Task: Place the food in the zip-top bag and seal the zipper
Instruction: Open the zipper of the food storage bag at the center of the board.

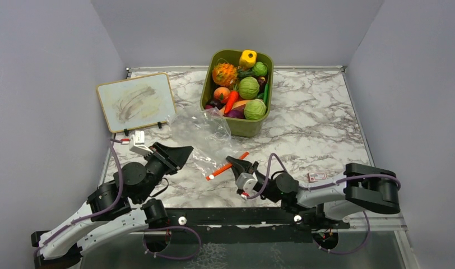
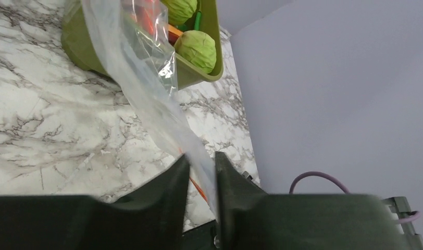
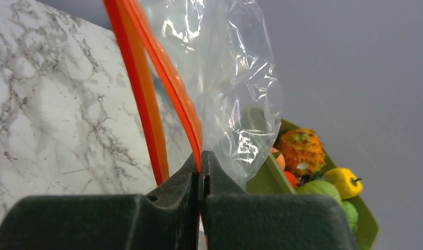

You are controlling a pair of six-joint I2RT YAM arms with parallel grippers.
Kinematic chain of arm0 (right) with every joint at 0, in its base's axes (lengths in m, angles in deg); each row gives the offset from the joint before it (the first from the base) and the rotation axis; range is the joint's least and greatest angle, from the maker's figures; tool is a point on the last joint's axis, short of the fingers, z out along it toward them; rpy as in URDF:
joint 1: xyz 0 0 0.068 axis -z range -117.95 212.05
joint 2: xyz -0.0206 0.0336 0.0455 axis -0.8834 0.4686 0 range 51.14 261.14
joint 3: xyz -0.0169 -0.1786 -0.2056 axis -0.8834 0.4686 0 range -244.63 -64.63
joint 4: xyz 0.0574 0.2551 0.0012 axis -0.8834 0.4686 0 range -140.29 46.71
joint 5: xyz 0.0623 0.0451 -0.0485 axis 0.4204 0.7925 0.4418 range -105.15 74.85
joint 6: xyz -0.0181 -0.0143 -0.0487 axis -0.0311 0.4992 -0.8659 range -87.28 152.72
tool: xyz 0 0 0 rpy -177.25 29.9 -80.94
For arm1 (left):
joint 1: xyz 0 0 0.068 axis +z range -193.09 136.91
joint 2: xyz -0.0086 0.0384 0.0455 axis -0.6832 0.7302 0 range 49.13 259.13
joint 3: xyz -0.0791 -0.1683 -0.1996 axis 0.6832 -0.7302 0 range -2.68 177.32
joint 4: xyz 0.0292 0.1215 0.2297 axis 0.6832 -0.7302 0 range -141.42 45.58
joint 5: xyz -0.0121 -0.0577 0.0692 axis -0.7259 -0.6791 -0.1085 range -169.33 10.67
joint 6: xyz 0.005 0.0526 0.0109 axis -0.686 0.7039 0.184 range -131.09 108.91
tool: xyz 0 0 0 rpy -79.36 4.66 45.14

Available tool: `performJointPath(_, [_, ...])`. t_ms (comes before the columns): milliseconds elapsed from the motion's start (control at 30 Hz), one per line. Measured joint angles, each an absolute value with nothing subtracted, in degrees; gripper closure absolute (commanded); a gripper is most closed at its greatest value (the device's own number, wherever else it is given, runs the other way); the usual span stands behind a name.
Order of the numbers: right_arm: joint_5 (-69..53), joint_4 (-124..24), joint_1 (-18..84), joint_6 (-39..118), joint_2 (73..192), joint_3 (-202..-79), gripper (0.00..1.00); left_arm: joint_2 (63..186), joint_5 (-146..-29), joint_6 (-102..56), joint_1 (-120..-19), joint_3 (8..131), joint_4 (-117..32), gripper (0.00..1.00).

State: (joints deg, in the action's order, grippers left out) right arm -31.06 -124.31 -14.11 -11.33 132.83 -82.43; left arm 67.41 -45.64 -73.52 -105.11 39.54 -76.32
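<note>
Nearest us, our right fingers (image 3: 201,174) are clamping shut on the zipper (image 3: 147,104), pinching the orange-red strip near one end of the mouth. Our left fingers (image 2: 181,172) are standing slightly parted, with the clear film of the zip-top bag (image 1: 205,134) beyond and below their tips; as far as we can tell, they are not squeezing it.

Just beyond the two arms, the bag is hanging crumpled above the counter (image 1: 320,129). Its mouth is turned toward us and its far end is reaching the near wall of the olive-green bin (image 1: 240,129). We are seeing nothing inside the bag.

Farther back, all the food is sitting in the bin among other toy produce. The two light-green cabbage balls (image 1: 249,88) (image 1: 255,109) are lying on the right side. The round orange-peach fruit (image 1: 221,93) and the orange bumpy fruit (image 1: 224,74) are lying on the left.

We are judging that we are at the opening step, getting hold of the mouth, with nothing loaded yet. The next move is calling for the left fingers to take a firm pinch on the lip opposite the right ones, so that the two arms can draw the mouth apart. The film is thin and slippery, so the pinch needs to land on the stiffer strip. After that, one arm has to let go and reach for the bin while the other keeps the mouth open.
</note>
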Motion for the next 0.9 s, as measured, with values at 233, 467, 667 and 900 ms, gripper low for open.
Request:
performJointPath(233, [-26.2, -104.7, -14.1, 1.5, 119.4, -86.1, 0.99, 64.4, -42.3, -69.3, -105.1, 39.4, -76.3, 0.23])
performJointPath(467, [-21.0, -79.9, -14.1, 19.2, 107.6, -93.8, 0.99, 64.8, -41.7, -56.6, -105.1, 43.0, -76.5, 0.13])
performJointPath(667, [-20.2, -63.5, -14.1, 37.1, 105.3, -99.2, 0.99, 66.3, -45.7, -45.2, -105.1, 47.6, -76.3, 0.12])
performJointPath(900, [-20.6, -51.9, -14.1, 59.6, 108.3, -106.7, 0.99, 67.8, -55.7, -36.8, -105.1, 50.3, -76.2, 0.12])
